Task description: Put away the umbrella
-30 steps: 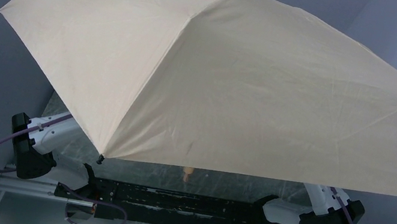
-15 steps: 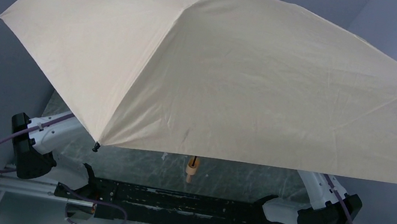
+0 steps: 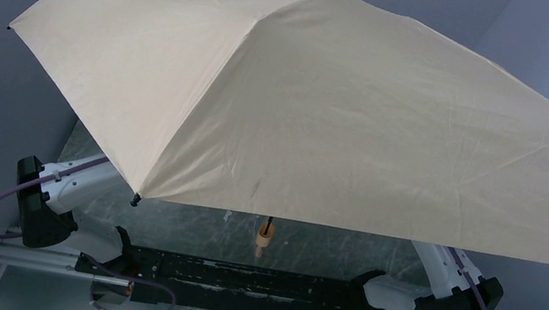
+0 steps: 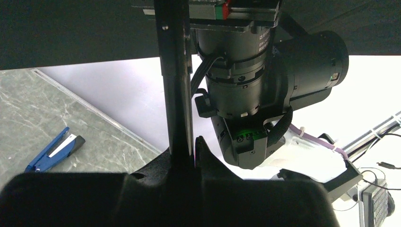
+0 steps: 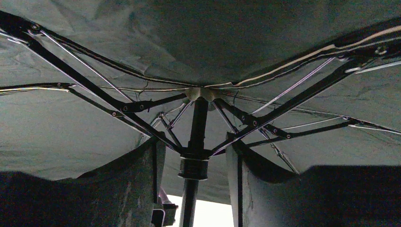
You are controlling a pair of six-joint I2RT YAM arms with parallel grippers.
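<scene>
The umbrella [image 3: 330,105] is spread open, tan on top, and covers most of the table and both grippers in the top view. Its pale handle [image 3: 263,240] hangs below the near edge. In the left wrist view my left gripper [image 4: 189,151] is shut on the dark umbrella shaft [image 4: 176,85], which stands upright. In the right wrist view my right gripper [image 5: 194,175] is open. Its fingers [image 5: 142,184] stand on either side of the runner [image 5: 194,168] just under the dark ribs [image 5: 118,106] and black lining [image 5: 198,42], not touching it.
A small blue-black clip tool [image 4: 54,149] lies on the grey marbled table [image 4: 28,109] beside a white board [image 4: 127,99]. The right arm's wrist [image 4: 265,94] hangs close to the shaft. Both arm bases [image 3: 44,205] [image 3: 453,299] show at the near edge.
The canopy's near edge has lifted and the umbrella has shifted slightly, so the handle and a bit of shaft now show below it. The arm bases have barely moved.
</scene>
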